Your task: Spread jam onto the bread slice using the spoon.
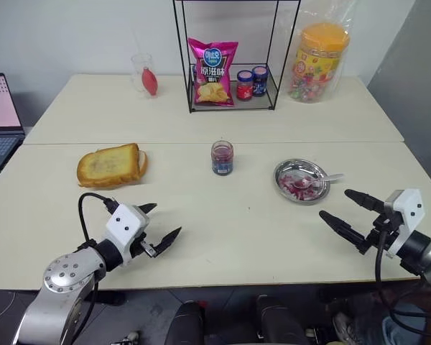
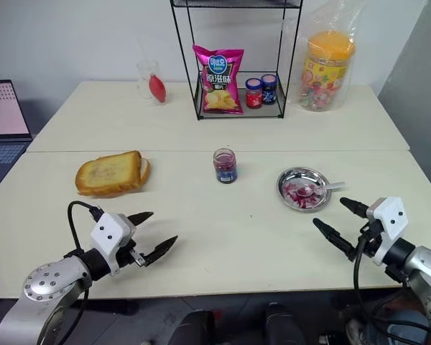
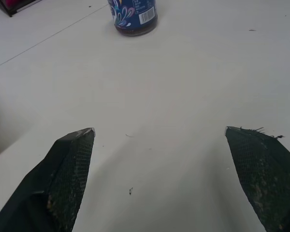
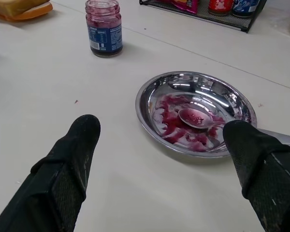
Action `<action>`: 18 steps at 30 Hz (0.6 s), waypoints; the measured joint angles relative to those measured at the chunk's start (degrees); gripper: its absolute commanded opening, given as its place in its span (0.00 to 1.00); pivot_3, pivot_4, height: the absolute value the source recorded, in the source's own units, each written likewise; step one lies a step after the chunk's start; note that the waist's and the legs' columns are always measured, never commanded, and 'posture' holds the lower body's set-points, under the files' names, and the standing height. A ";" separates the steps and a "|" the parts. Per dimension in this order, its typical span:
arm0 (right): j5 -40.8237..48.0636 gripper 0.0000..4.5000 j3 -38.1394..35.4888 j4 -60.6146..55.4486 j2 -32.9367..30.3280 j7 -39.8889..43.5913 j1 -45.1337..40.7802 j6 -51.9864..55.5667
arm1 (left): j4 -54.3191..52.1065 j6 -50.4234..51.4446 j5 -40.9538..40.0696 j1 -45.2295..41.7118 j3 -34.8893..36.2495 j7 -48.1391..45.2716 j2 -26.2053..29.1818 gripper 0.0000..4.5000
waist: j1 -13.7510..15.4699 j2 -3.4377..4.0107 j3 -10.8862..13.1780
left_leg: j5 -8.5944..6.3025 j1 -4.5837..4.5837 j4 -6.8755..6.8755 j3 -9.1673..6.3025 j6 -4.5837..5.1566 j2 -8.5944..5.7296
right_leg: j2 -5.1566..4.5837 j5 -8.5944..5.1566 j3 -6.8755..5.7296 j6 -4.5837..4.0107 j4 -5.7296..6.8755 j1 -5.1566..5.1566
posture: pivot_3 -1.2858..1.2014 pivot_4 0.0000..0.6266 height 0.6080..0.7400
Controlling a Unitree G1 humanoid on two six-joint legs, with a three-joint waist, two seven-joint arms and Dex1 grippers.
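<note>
The golden bread slice (image 1: 109, 165) lies on the table's left side. In the middle stands the lidless jam jar (image 1: 222, 157) with a blue label. The silver spoon (image 4: 197, 117) rests in a round steel dish (image 1: 302, 180) smeared with red jam, its handle over the dish's right rim. My left gripper (image 1: 155, 227) hovers open near the front edge, nearer than the bread and to its right. My right gripper (image 1: 343, 208) hangs open just in front of the dish. Neither holds anything.
At the back a black wire rack (image 1: 233, 57) holds a pink chip bag (image 1: 213, 72) and two lidded jars (image 1: 252, 84). An orange-lidded candy tub (image 1: 318, 63) stands to its right, a glass with a red object (image 1: 146, 75) to its left. A laptop (image 1: 0, 122) sits at far left.
</note>
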 measured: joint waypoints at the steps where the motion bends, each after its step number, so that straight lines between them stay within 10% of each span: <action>1: 0.01 0.99 0.08 -0.03 0.06 -0.19 -0.06 0.16 | 0.00 0.04 -0.20 0.02 0.04 -0.12 0.09 1.00 | 0.00 0.00 0.00 | 0.00 0.00 0.00 0.00 0.00 0.00 | 0.00 0.00 0.00 0.00 0.00 0.00 | 0.52 0.24 1.00; 18: -0.14 0.99 2.41 -1.19 1.67 -1.87 -1.24 0.92 | -1.22 -1.09 0.98 0.50 1.26 3.30 -1.33 1.00 | 0.06 -0.02 0.01 | 0.00 0.01 0.00 -0.02 0.00 0.02 | 0.00 0.00 -0.02 0.00 0.02 0.00 | 0.52 0.24 1.00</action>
